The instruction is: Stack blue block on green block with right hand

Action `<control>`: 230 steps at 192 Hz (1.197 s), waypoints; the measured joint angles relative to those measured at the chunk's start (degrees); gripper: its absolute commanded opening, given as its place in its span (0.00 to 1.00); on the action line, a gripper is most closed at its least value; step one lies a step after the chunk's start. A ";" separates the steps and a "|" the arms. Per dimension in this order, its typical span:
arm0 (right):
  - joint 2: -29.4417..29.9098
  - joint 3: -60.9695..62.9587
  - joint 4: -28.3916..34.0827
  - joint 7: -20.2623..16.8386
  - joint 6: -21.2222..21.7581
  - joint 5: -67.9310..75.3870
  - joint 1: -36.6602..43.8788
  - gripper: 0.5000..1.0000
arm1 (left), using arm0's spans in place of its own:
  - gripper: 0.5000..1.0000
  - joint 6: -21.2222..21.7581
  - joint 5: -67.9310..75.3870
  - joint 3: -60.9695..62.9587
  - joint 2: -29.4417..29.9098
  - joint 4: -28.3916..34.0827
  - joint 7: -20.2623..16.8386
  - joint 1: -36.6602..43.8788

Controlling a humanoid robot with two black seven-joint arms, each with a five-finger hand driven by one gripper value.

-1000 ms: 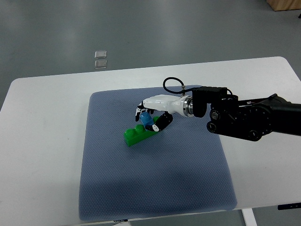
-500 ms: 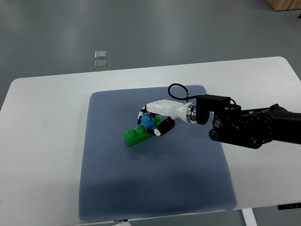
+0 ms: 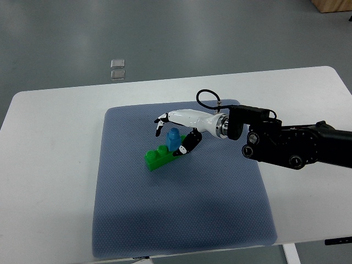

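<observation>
The small blue plastic block now stands upright on the right-hand half of the long green studded plastic brick, which lies at a slant near the middle of the quilted grey-blue fabric mat on the white table.

What has changed in the last second is the grip. 1 second ago, and again half a second ago, the white and black right hand was wrapped close around the blue block, pressing it down toward the brick. Now the hand has lifted a little and its fingers have spread: the upper fingers arch over and to the left of the block without touching it, while the black-tipped thumb sits just beside the block's lower right side. From this steep angle I cannot tell whether the thumb touches the block or the brick, but the hand no longer clamps anything.

The green brick has hardly shifted across the 3 frames (perhaps a slight settle). The block stays put with the fingers off it, which suggests the studs have seated, so the stack looks complete or very nearly so. What remains, I judge, is to draw the hand back to the right without the thumb catching the block and tipping it. The left arm is not in view.
</observation>
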 measured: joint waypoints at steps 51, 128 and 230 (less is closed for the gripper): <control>-0.31 2.82 0.11 0.06 0.98 0.60 0.67 0.80 | 1.00 0.00 0.00 0.00 0.00 0.00 0.00 0.00; -2.83 12.24 1.12 -0.58 11.90 7.70 0.92 0.80 | 1.00 0.00 0.00 0.00 0.00 0.00 0.01 0.00; 2.76 40.63 -10.75 -0.36 14.17 42.65 -10.29 0.81 | 1.00 0.00 0.00 0.01 0.00 -0.17 0.05 0.07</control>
